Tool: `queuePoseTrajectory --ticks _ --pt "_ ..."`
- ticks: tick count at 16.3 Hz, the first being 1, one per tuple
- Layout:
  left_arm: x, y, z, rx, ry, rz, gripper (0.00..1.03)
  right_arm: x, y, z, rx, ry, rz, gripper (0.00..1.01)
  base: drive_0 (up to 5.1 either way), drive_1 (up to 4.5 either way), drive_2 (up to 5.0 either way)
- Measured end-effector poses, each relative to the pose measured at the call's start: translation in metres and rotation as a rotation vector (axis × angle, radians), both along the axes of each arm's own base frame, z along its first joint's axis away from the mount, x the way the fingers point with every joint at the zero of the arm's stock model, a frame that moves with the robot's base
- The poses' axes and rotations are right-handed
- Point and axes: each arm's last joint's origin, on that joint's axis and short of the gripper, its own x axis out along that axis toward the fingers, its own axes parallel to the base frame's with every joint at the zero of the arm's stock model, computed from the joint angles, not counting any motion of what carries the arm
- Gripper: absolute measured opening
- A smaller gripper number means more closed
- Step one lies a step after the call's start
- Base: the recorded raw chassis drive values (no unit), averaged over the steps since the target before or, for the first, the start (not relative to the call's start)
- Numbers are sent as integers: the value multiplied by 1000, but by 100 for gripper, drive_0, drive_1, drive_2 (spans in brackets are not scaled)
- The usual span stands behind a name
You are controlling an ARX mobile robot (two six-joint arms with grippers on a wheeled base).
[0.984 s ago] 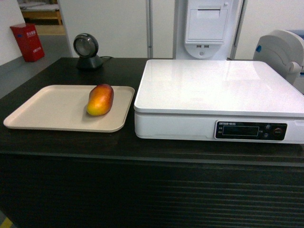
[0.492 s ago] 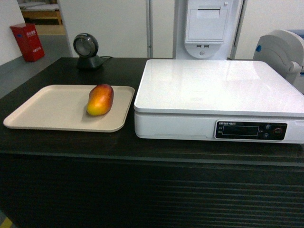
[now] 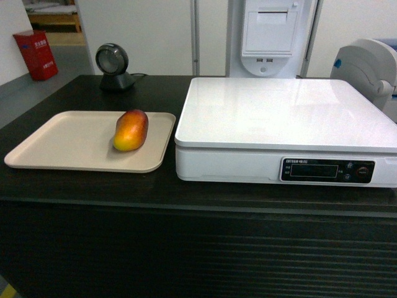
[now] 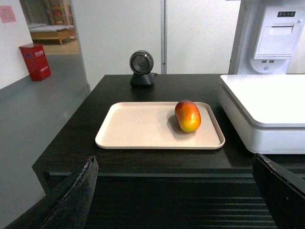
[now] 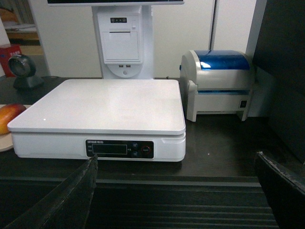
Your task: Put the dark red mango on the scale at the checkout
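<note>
The dark red mango point(image 3: 131, 130) lies on its side on a flat beige tray point(image 3: 62, 143), near the tray's right end; the left wrist view shows the mango point(image 4: 187, 115) too. To its right stands the white scale point(image 3: 285, 112) with a dark display strip, on the black checkout counter point(image 3: 186, 198). My left gripper point(image 4: 175, 164) is open, held back in front of the counter's ribbed panel, well short of the mango. My right gripper point(image 5: 176, 162) is open as well, in front of the scale point(image 5: 102, 107). Neither gripper shows in the head view.
A round black scanner point(image 3: 113, 65) stands at the counter's back left. A white receipt printer column point(image 3: 270, 31) rises behind the scale. A white and blue label printer point(image 5: 219, 83) sits right of the scale. A red box point(image 3: 36, 54) stands on the floor far left.
</note>
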Motion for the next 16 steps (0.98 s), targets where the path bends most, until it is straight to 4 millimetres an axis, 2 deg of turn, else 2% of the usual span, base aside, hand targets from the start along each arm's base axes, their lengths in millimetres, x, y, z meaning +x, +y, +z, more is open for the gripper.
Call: queuePoseTrajectory --ticks 8,10,11,13,16 --pt "0 0 0 0 0 0 98 0 0 0 0 0 0 98 0 0 0" --pt "1 -4 0 -15 247 119 98 0 0 0 -1 0 0 98 0 0 0" --pt "3 -3 1 -19 251 149 98 0 0 0 0 -1 0 98 0 0 0" --pt "9 -1 14 -42 186 172 98 0 0 0 0 -1 0 98 0 0 0" --pt "30 5 26 -35 167 166 98 0 0 0 0 0 0 98 0 0 0"
